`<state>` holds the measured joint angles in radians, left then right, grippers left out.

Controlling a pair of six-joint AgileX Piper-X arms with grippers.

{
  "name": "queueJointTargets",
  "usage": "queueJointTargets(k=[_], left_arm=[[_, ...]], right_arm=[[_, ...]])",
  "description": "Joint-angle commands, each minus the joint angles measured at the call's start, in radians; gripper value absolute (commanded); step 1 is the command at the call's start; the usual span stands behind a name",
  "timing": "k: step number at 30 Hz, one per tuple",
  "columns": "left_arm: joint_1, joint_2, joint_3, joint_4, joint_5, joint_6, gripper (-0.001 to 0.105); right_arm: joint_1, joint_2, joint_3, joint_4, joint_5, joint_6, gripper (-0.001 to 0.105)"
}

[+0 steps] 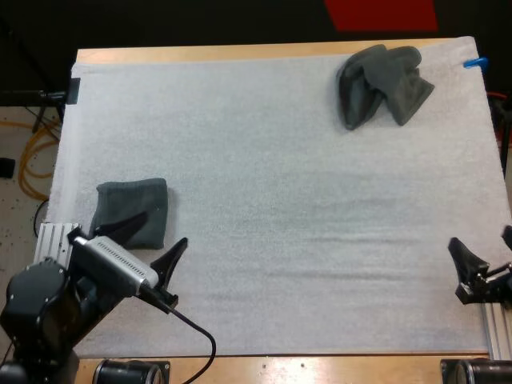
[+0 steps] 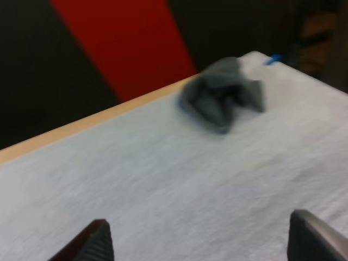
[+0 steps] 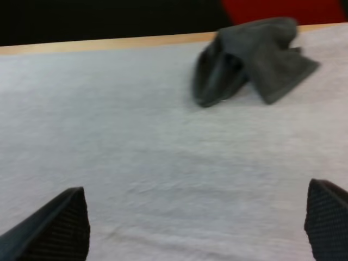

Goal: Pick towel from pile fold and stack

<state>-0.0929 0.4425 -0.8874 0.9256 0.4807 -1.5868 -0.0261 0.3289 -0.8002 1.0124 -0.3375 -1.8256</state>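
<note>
Now the crumpled towel [image 1: 382, 84] lies in a heap at the far right corner of the white mat [image 1: 280, 200], close to the far edge of the wooden table [image 1: 240, 53]. Nothing touches it.

A folded towel [image 1: 132, 210] lies flat at the near left side of the mat, well apart from the crumpled one.

The left gripper [image 1: 164, 229] is raised high above the near right corner of the folded towel. From the high view one black finger sits over that towel and the other sticks out past its edge, over the bare mat. The finger does not touch the towel. In the left wrist view the two fingers [image 2: 92, 244] stand wide apart with only mat between them, so this gripper holds nothing. It points across the mat at the crumpled towel far away.

The right gripper [image 1: 478, 236] is raised at the near right side of the mat. Its fingers [image 3: 54, 228] are wide apart too, and it holds nothing. The crumpled towel is far ahead of it.
</note>
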Motion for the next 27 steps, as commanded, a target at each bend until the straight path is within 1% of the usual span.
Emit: queueJointTargets(k=[1,4,8,13,16,17,21,25,27], left_arm=[[-0.036,0.026,-0.023,-0.012,0.010,-0.002,0.064],[-0.079,0.078,-0.040,-0.012,0.010,-0.002,0.064],[-0.098,0.121,-0.041,-0.024,0.010,-0.002,0.064],[-0.098,0.153,-0.041,-0.068,0.015,-0.005,0.064],[-0.098,0.158,-0.041,-0.096,0.033,-0.005,0.064],[-0.098,0.158,-0.041,-0.101,0.033,-0.005,0.064],[-0.098,0.163,-0.041,-0.119,0.033,-0.005,0.064],[-0.098,0.168,-0.041,-0.120,0.033,-0.005,0.064],[-0.098,0.170,-0.041,-0.120,0.033,-0.005,0.064]], right_arm=[[-0.004,0.037,-0.024,-0.016,-0.069,-0.006,0.078],[-0.004,0.120,-0.042,-0.070,-0.108,-0.006,0.078],[-0.004,0.230,-0.053,-0.193,-0.115,0.004,0.078],[-0.002,0.425,-0.082,-0.385,-0.115,0.061,0.078],[0.008,0.570,-0.128,-0.491,-0.100,0.102,0.078],[0.014,0.611,-0.142,-0.508,-0.084,0.104,0.078],[0.081,0.822,-0.246,-0.580,0.044,0.102,0.078],[0.147,1.026,-0.370,-0.590,0.229,0.102,0.078],[0.164,1.125,-0.424,-0.590,0.279,0.103,0.078]])
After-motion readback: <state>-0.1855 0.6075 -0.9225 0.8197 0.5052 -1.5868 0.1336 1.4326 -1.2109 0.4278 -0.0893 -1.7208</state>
